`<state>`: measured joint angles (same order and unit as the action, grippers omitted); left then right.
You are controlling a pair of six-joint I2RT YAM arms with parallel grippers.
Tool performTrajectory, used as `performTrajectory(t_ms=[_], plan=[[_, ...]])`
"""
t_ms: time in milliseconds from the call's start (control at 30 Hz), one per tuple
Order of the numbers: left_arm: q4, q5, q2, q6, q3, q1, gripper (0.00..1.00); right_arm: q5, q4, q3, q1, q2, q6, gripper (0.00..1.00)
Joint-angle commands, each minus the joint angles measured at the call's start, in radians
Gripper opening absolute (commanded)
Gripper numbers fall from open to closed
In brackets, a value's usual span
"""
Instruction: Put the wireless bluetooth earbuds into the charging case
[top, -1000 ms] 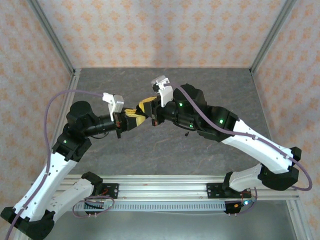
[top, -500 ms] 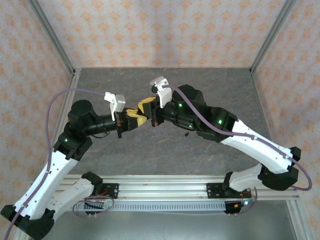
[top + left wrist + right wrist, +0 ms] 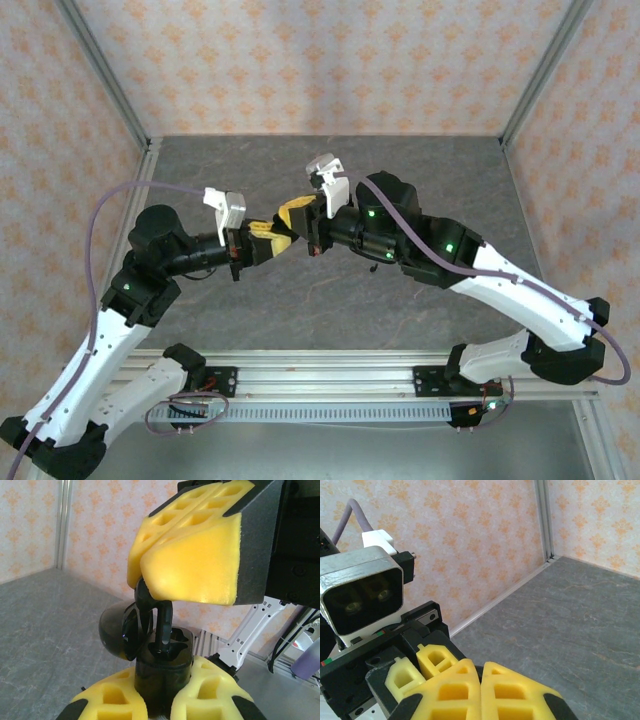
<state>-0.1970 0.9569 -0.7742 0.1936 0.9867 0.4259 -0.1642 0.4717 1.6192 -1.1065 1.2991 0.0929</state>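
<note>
Both arms reach in from the near corners and meet in the air over the middle of the grey table (image 3: 300, 300), a little toward its left edge. The left arm (image 3: 110, 330) climbs from its base at the near left corner to a raised elbow, then its forearm runs almost level toward the centre. The right arm (image 3: 500, 285) sweeps up from the near right corner, folds at a high elbow and turns its wrist back to the left, so the two wrists face each other tip to tip. The left gripper (image 3: 268, 238) (image 3: 160, 695) points almost level at the other and has its yellow fingers drawn in narrow around the base of a black charging case (image 3: 162, 672), held upright with its lid (image 3: 112, 630) swung open to one side. The right gripper (image 3: 295, 213) (image 3: 145, 575) (image 3: 480, 680) comes down onto the case from above, its pads pressed together and pinching a black earbud (image 3: 164, 622) by its top. The earbud hangs upright, its lower end reaching into a well in the top of the case, held clear above the table.
</note>
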Motion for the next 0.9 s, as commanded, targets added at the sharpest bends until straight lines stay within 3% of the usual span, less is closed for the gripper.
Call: performTrajectory(t_ms=[0,700,800,867], plan=[[0.044,-0.022,0.024,0.009,0.011,0.006,0.00,-0.039,0.067,0.046,-0.003,0.016,0.006,0.02],[0.046,-0.047,0.010,0.007,0.018,0.028,0.00,-0.107,0.153,0.087,-0.005,0.071,0.014,0.02],[0.039,-0.055,0.012,0.004,0.018,0.030,0.00,-0.103,0.143,0.087,-0.005,0.068,0.019,0.06],[0.039,-0.058,0.014,0.004,0.017,0.031,0.00,-0.094,0.137,0.087,-0.005,0.065,0.024,0.15]])
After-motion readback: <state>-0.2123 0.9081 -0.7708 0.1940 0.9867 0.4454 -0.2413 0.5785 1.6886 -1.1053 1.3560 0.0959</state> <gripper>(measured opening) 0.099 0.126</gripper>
